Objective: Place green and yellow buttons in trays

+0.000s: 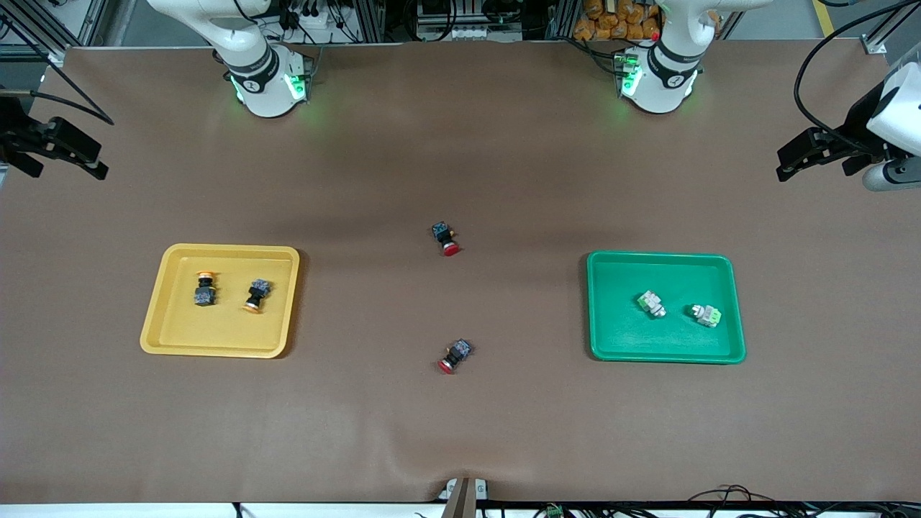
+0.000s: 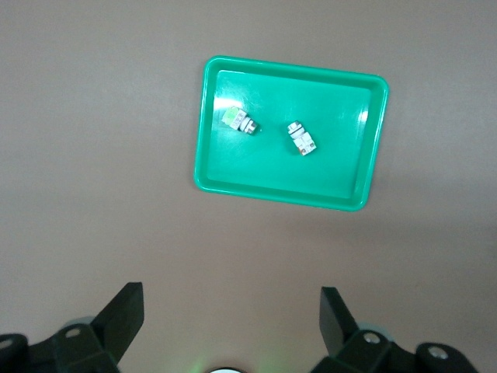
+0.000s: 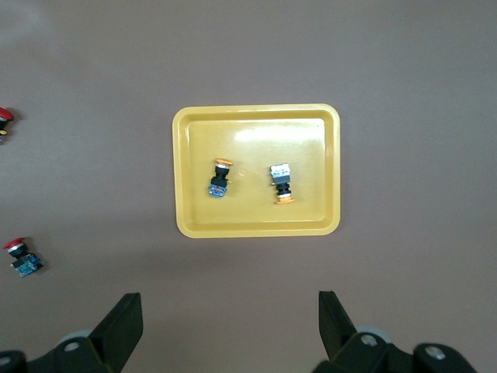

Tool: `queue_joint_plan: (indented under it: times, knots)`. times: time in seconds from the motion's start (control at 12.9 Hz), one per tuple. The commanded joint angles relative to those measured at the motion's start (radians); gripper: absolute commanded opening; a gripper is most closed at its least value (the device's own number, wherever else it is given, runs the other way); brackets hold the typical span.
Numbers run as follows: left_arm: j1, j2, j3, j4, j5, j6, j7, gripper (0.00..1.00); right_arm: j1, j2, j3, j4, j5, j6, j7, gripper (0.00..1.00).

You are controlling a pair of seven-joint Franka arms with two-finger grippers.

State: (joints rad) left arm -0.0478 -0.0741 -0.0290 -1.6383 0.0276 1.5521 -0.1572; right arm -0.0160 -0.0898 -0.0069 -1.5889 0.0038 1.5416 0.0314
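Note:
Two yellow-capped buttons (image 1: 204, 288) (image 1: 255, 295) lie in the yellow tray (image 1: 230, 249) toward the right arm's end. Two whitish-grey and green buttons (image 1: 651, 304) (image 1: 706, 314) lie in the green tray (image 1: 662, 256) toward the left arm's end. My left gripper (image 1: 791, 162) is open and empty, high up at the table's edge; its wrist view (image 2: 231, 311) shows the green tray (image 2: 287, 200) and both green buttons (image 2: 239, 120) (image 2: 301, 138). My right gripper (image 1: 90, 158) is open and empty at the other edge; its wrist view (image 3: 231, 311) shows the yellow tray (image 3: 256, 231) and both yellow buttons (image 3: 219, 180) (image 3: 283, 183).
Two dark-bodied buttons with red caps lie on the brown table between the trays, one (image 1: 446, 239) farther from the front camera, one (image 1: 456, 355) nearer. They also show in the right wrist view (image 3: 22, 259) (image 3: 4, 120). Both arm bases stand along the table's back edge.

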Motion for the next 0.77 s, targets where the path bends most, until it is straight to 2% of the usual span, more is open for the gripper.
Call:
queue_joint_plan:
  times: [0.0, 0.7]
  knots:
    - [0.000, -0.029, 0.000, -0.023, -0.017, 0.005, 0.024, 1.00, -0.022, 0.082, 0.016, 0.133, -0.016, -0.078, -0.015, 1.00]
    - [-0.004, -0.018, 0.000, 0.011, -0.026, -0.003, 0.015, 1.00, -0.021, 0.082, 0.018, 0.125, 0.030, -0.072, -0.013, 1.00]
